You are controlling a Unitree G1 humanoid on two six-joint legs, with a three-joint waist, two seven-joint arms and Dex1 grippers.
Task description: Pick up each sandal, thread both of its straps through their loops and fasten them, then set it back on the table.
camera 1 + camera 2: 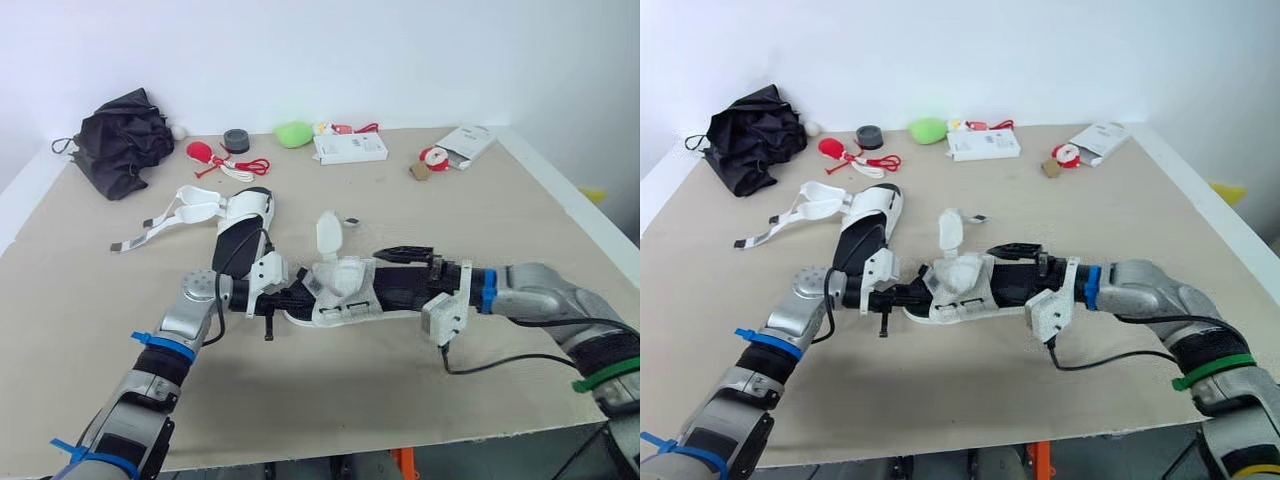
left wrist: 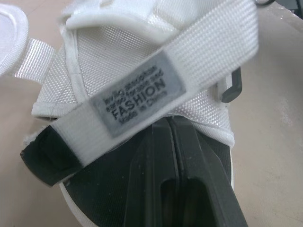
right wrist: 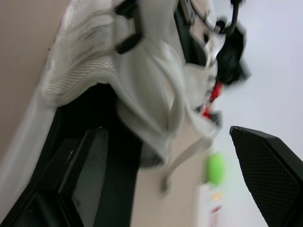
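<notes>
Sandals: two, both on the table (image 1: pixel 500 230).

1. Sandal one (image 1: pixel 340 295) lies mid-table between the two grippers. One strap flap (image 1: pixel 328 232) stands up, unfastened. The labelled strap (image 2: pixel 137 94) crosses its white upper; the word "FASHION" can be read.
2. Sandal two (image 1: pixel 243 228) lies just behind the left gripper, apart from it. Its loose straps (image 1: pixel 165 222) trail to the left.

Grippers: two.

- Left gripper (image 1: pixel 272 300) is at the toe of sandal one, its tip hidden under the labelled strap. It is shut.
- Right gripper (image 1: pixel 390 275) is spread wide at the heel. One finger (image 3: pixel 267 175) stands free above the sandal and the other lies low by the sole.

At the far edge are two white boxes (image 1: pixel 350 148), one black bundle (image 1: pixel 125 140) and one green lump (image 1: pixel 293 133).
</notes>
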